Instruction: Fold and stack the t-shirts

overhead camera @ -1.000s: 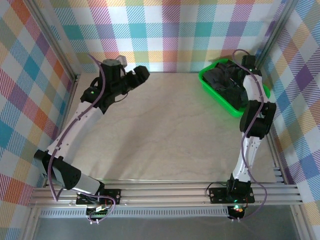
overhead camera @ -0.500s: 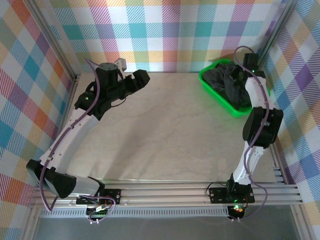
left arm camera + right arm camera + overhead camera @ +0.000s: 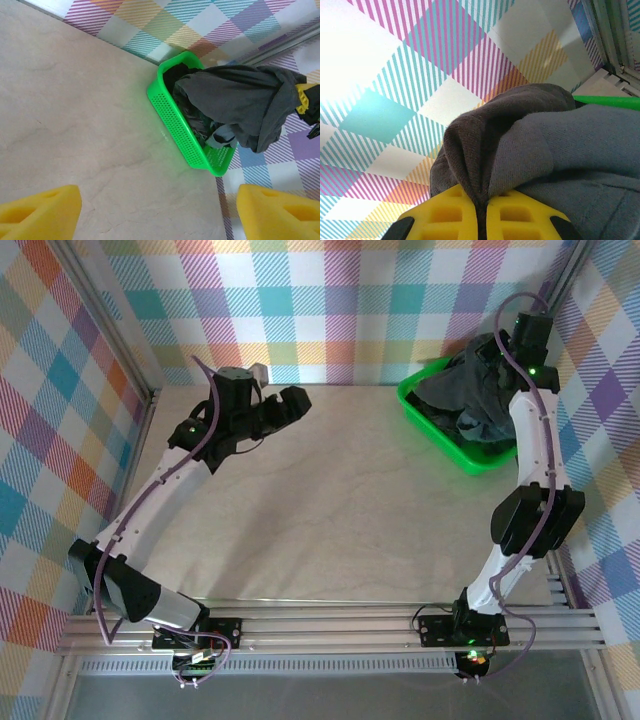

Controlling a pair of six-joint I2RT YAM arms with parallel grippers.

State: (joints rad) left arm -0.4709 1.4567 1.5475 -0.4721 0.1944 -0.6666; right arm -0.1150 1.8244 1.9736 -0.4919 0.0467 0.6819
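Note:
My right gripper (image 3: pixel 482 216) is shut on a fold of a charcoal t-shirt (image 3: pixel 520 145). In the top view that t-shirt (image 3: pixel 470 380) hangs from the raised right gripper (image 3: pixel 503 346) and drapes down into the green basket (image 3: pixel 428 415). More dark t-shirts (image 3: pixel 478 430) lie bunched in the basket. The left wrist view shows the lifted t-shirt (image 3: pixel 240 100) above the basket (image 3: pixel 180 130), with a slate grey-blue bit (image 3: pixel 222 135) underneath. My left gripper (image 3: pixel 303 405) hovers open over the far left of the table, with nothing between its fingertips (image 3: pixel 45 215).
The basket stands in the far right corner against the checked walls (image 3: pixel 330 300). Bare pale tabletop (image 3: pixel 330 510) stretches between the arms. A metal rail (image 3: pixel 350 625) runs along the near edge.
My right gripper has shut on the charcoal t-shirt in the basket and lifted it up and back. The left arm has shifted a little to the right, still open.

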